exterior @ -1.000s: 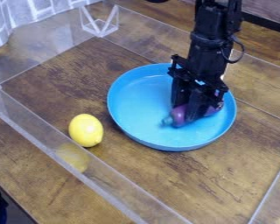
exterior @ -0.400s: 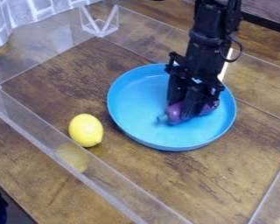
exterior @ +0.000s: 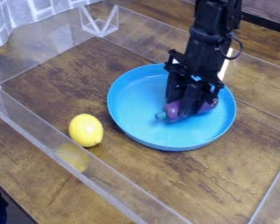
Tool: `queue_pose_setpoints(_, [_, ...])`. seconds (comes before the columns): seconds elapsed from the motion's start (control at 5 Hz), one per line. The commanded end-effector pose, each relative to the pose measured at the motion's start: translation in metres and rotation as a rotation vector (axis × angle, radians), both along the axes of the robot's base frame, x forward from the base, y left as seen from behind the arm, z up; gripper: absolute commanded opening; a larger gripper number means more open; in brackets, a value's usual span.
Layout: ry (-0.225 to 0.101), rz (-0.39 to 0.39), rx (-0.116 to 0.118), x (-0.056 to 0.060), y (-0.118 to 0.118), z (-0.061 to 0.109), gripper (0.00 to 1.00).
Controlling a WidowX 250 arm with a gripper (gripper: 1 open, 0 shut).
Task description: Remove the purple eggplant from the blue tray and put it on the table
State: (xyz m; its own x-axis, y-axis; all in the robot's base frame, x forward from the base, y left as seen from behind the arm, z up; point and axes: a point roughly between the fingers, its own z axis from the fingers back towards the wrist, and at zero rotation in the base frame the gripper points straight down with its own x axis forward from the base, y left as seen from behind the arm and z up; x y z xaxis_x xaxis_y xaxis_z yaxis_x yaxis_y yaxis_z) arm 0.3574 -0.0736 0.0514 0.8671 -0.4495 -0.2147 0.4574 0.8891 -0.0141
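Compared with the earlier frames, the end effector (exterior: 188, 99) is now positioned slightly higher in the view, and its dark fingers cover less of the blue tray (exterior: 136, 115). The purple eggplant (exterior: 173, 111) is more exposed beneath them and appears shifted slightly upward in the view along with them. More of a pale object (exterior: 227, 68) behind the arm (exterior: 213, 35) has been uncovered. Whether tray contact was lost cannot be determined.
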Motion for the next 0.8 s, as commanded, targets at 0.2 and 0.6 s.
queue_pose_setpoints(0.2, [-0.083,0.012,0.002,0.010,0.006,0.043,0.00])
queue_pose_setpoints(0.6, [-0.079,0.024,0.037,0.009,0.012,0.067,0.00])
